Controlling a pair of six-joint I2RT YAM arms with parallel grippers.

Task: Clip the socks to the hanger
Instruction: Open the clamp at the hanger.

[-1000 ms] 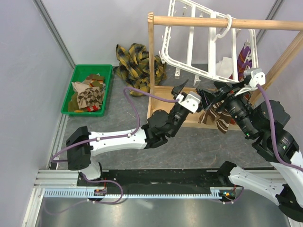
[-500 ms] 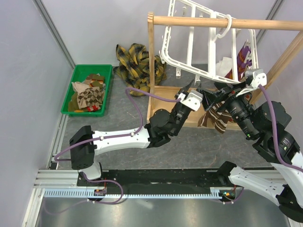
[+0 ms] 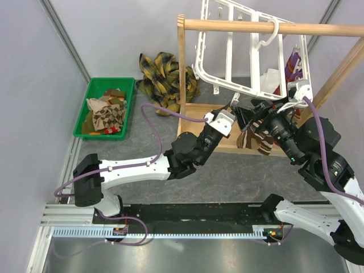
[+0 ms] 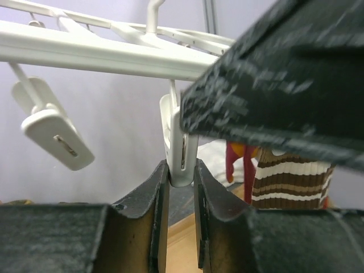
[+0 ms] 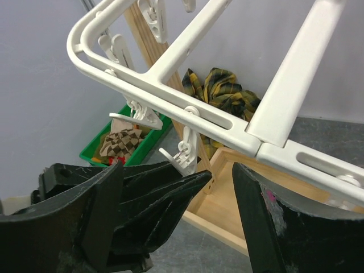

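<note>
Top external view: the hanger (image 3: 239,85) dangles from the wooden rack (image 3: 227,25), tilted, its low edge toward the arms. Under that edge hangs a brown striped sock (image 3: 257,136), its upper end hidden behind the right gripper (image 3: 248,112). More socks (image 3: 108,115) lie in the green bin (image 3: 111,84), well to the left of the hanger. Right wrist view: the right fingers (image 5: 85,222) stand wide apart beneath the hanger's rim, with nothing clamped between them. Left wrist view: the left gripper (image 4: 181,176) has its fingers (image 4: 154,199) nearly together, pinching a white clip (image 4: 177,151) that hangs from the hanger's bar.
</note>
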